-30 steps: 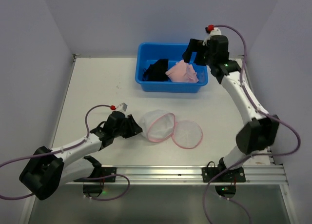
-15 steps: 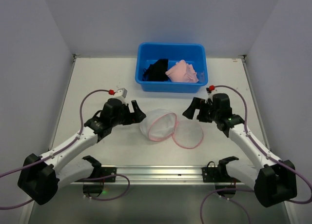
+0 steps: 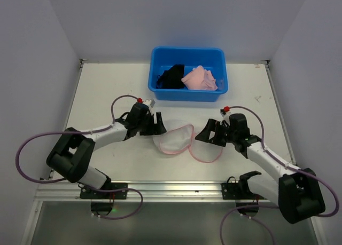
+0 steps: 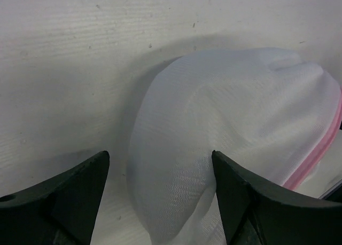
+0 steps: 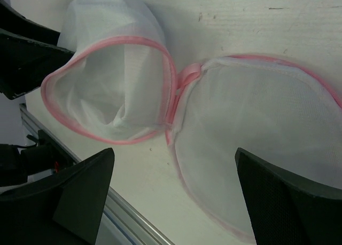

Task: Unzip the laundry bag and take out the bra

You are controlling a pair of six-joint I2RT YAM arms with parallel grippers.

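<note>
The laundry bag (image 3: 172,138) lies on its side at the middle of the table (image 3: 107,95), unzipped. Its pink-rimmed mouth faces 5 o'clock in the top view. The round lid flap (image 3: 207,147) lies flat at 4 o'clock of the body, joined to it at one spot on the trim. Through the mouth the right wrist view shows only white mesh (image 5: 115,98).

The left gripper (image 3: 158,124) sits at 10 o'clock of the bag, at its closed end. Its jaws stand wide. In the left wrist view the bag's rounded end (image 4: 230,133) bulges up between the two fingers (image 4: 69,194). The mesh runs right up to the finger at 3 o'clock. I cannot tell whether it touches. Bare table shows between the mesh and the finger at 9 o'clock. The cloth is not pinched, and this pincer holds nothing.

The right gripper (image 3: 205,134) sits at 3 o'clock of the bag, over the far edge of the flap, with its fingers pointing to 9 o'clock. It is spread wide too and holds nothing. Its own camera shows the flap (image 5: 256,127) lying between the fingers (image 5: 80,194). I cannot tell whether they touch it.

The blue tub (image 3: 188,54) stands at 12 o'clock, well apart from the bag. A black garment (image 3: 171,77) and a pink garment (image 3: 200,78) lie inside it.
</note>
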